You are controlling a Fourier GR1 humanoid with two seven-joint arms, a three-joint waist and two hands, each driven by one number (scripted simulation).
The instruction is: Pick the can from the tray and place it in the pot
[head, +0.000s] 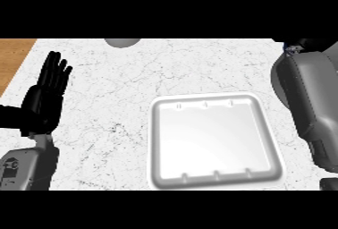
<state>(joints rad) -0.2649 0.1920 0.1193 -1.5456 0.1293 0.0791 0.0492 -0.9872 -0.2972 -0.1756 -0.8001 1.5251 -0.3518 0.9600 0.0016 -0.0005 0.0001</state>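
White rectangular plastic tray (214, 142) on the white marbled desk (125, 94), holding nothing visible; can not in view. Left hand (46, 94) rests open, fingers up. Right grey forearm (310, 103) extends upward, hand hidden.

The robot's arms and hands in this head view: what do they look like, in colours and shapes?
The left hand is matt black, with long slender fingers and a broad black wrist. Below it sits a grey forearm shell with small dark round fittings. The right forearm is a bulky, rounded grey casing with darker seams. Its hand cannot be made out, and no cables show.
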